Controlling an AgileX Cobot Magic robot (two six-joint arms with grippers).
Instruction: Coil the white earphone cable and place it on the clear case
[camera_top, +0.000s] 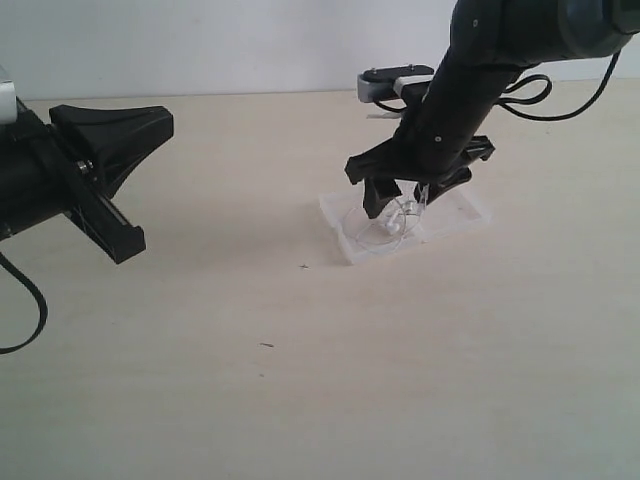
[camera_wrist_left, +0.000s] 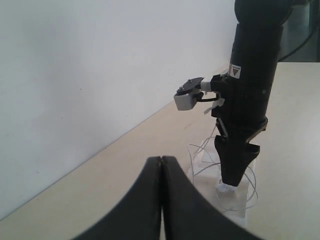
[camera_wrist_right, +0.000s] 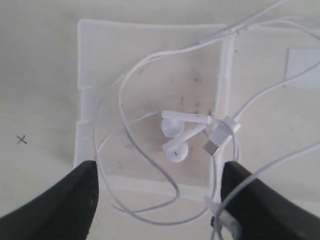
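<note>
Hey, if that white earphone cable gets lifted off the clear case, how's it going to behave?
Probably floppy: the white earphone cable lies in loose, uneven loops spilling past the edge of the clear case, so it would likely droop and uncoil. It looks very thin, so it is probably light and easily dragged.

A pale wood-grain table (camera_top: 300, 400) fills the scene, evenly lit, with a few small dark specks (camera_top: 267, 345) on it. Just behind the table's far edge rises a plain white wall (camera_top: 200, 45).
</note>
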